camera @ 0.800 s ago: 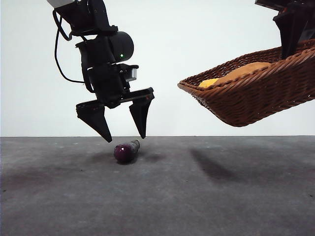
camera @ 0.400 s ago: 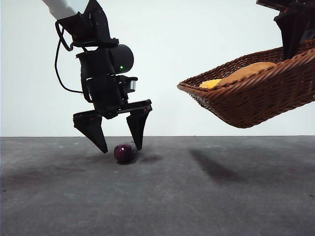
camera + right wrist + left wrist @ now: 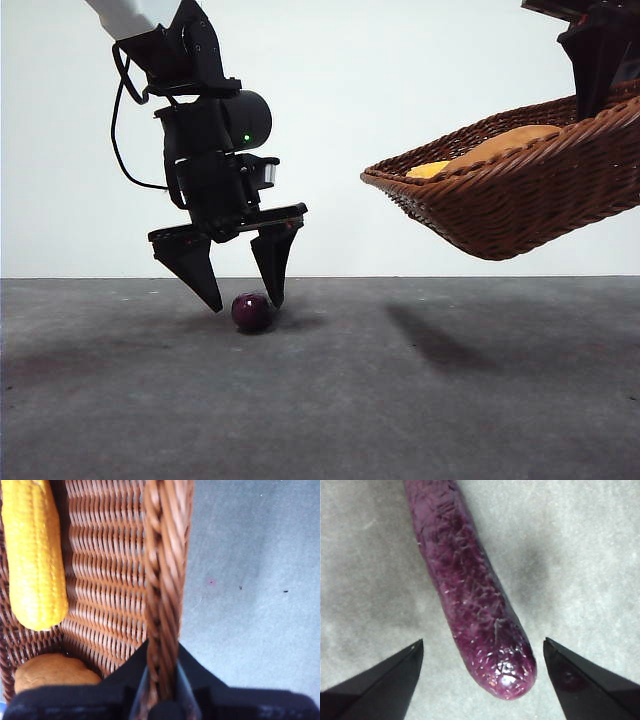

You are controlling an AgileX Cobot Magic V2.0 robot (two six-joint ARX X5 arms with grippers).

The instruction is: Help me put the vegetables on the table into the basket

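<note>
The dark purple eggplant lies on the grey table. My left gripper is open and low over it, one jaw on each side of its rounded end; the left wrist view shows the eggplant between the two tips, apart from both. My right gripper is shut on the braided rim of the brown wicker basket, holding it tilted in the air at the right. The yellow corn and the tan potato lie inside it. The eggplant's green stem is hidden.
The basket's shadow falls on the table to the right of the eggplant. A plain white wall stands behind the table.
My left gripper has come down from above the eggplant until its open jaws straddle it near the table. The basket and the right gripper have stayed in place.
</note>
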